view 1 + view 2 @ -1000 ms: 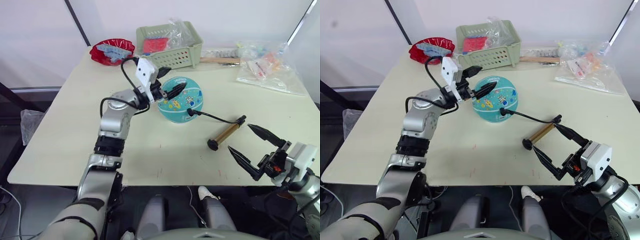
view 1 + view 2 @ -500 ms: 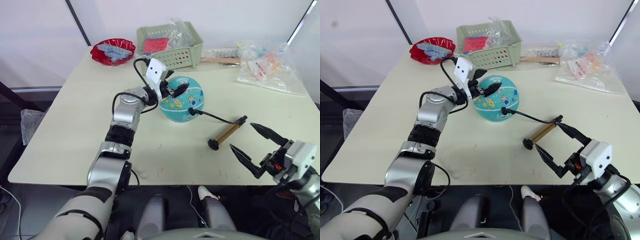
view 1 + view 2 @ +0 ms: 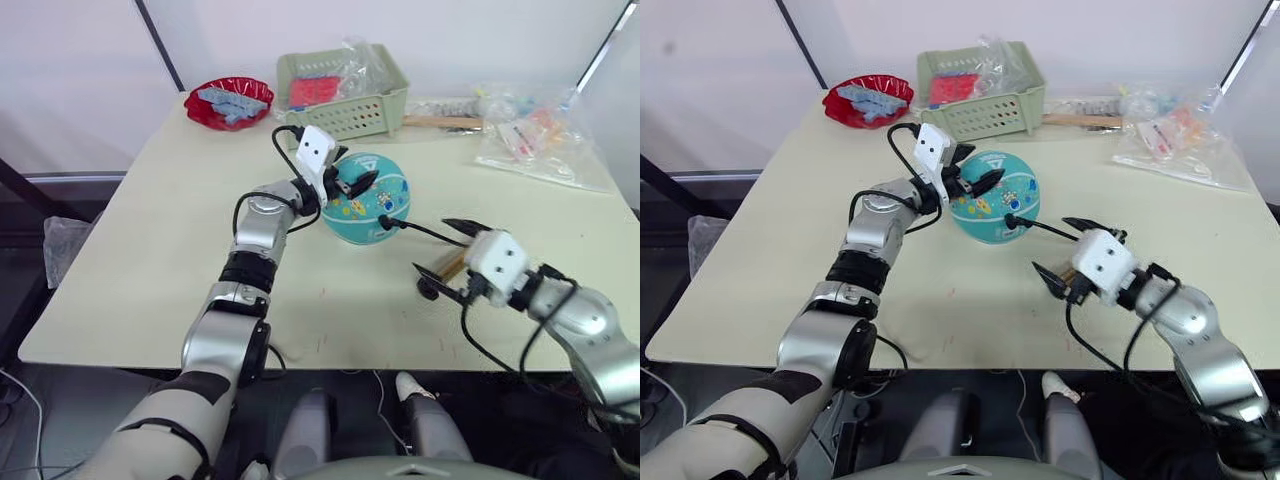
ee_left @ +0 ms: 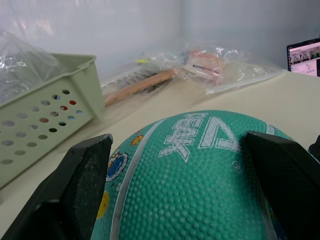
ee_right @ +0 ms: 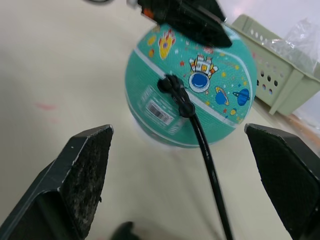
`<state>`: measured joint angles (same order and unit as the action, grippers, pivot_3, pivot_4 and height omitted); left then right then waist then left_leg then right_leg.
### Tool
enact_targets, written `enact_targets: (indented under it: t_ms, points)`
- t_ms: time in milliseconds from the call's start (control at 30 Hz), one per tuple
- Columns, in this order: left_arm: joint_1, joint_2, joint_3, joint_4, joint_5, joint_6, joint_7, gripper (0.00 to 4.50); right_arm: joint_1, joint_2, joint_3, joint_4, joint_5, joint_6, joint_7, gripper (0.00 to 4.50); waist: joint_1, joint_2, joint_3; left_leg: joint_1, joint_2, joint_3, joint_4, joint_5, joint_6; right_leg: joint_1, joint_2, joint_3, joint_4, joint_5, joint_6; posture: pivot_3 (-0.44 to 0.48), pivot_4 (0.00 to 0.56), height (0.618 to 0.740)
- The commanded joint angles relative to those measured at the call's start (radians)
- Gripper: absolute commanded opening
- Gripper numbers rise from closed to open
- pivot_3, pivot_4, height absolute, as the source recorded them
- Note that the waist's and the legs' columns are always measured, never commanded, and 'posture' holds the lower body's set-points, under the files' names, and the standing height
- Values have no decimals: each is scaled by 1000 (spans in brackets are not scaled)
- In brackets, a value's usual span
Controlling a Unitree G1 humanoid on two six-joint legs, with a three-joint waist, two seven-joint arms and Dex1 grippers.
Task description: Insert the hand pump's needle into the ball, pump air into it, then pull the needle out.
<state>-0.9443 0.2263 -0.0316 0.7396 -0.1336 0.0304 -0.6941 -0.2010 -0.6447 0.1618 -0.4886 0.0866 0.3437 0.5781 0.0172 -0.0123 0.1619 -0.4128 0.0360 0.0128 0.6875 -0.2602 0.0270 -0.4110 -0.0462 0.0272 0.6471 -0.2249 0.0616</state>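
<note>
While the ball (image 3: 368, 198) sat on the surface (image 3: 150, 250) in front of the green basket (image 3: 345, 95), the left gripper (image 3: 355, 183) rested spread across its top. The black hose (image 5: 207, 165) ran from a fitting plugged into the ball's side back to the hand pump (image 3: 448, 266), which lay on the table below the wide-open fingers of the right gripper (image 3: 452, 262).

The ball (image 4: 200, 175) looks like pebbled, matt rubber — its black hose (image 5: 205, 150) smooth and slightly glossy. The perforated basket (image 3: 345, 90) at upper centre is plastic, the tabletop (image 3: 150, 250) smooth and matt.
</note>
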Motion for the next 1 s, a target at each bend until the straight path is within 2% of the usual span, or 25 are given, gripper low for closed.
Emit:
enact_targets:
  t_ms: [33,333,600,667,767,800,833,867,900,933,967,1000]
  points:
    - [8,-15,-17,43,30,1,14,4500,-102,-7,90,56,-134,43,-3,4418,3,0,0,0,0,0,0,0,0,0,0,0,0,0,0,0,150,736]
    - [27,-34,-12,55,33,-11,38,4500,-307,86,244,196,-349,20,-30,4418,3,0,-1,-1,0,0,0,0,0,0,0,0,0,0,0,0,150,736]
    - [43,-41,-9,51,35,-13,47,4500,-356,118,285,266,-472,-26,-29,4418,5,0,-1,0,0,0,0,1,-1,0,0,-1,0,0,0,0,150,736]
    - [47,-42,-7,51,36,-13,49,4500,-359,118,283,274,-485,-41,-23,3920,4,0,-1,0,0,0,0,1,-1,0,0,-1,1,0,0,0,150,736]
    - [51,-44,-4,51,37,-11,51,4500,-353,111,280,281,-501,-61,-10,2833,5,0,-1,0,0,0,0,1,-1,0,0,-1,1,0,0,0,150,736]
    - [52,-45,-4,51,36,-10,51,4500,-349,108,280,283,-507,-67,-6,2166,5,0,-1,0,0,0,0,1,-1,0,0,-1,1,0,0,0,150,736]
    - [52,-46,-3,50,35,-9,51,4500,-344,108,279,284,-510,-74,-4,1788,5,0,-1,0,0,0,0,1,-1,0,0,-1,1,0,0,0,150,736]
    - [53,-47,-3,51,35,-8,52,4500,-340,113,277,284,-511,-78,-4,1134,4,0,-1,0,0,0,0,1,-1,0,0,-1,1,0,0,0,150,736]
    - [53,-48,-2,51,34,-8,53,4500,-338,119,275,284,-511,-80,-4,841,4,0,-1,0,0,0,0,1,-1,0,0,-1,1,0,0,0,150,736]
    - [53,-49,-1,52,34,-7,53,4500,-338,123,273,284,-513,-82,-3,312,4,0,-1,0,0,0,0,1,-1,0,0,-1,1,0,0,0,150,736]
    - [53,-50,0,53,33,-7,54,4500,-338,128,271,285,-514,-84,-2,58,4,0,-1,0,0,0,0,1,-1,0,0,-1,1,0,0,0,150,736]
    - [52,-53,3,57,33,-7,62,4500,-338,132,268,285,-515,-86,-3,66,4,0,-1,0,0,0,0,1,-1,0,0,-1,1,0,0,0,150,736]
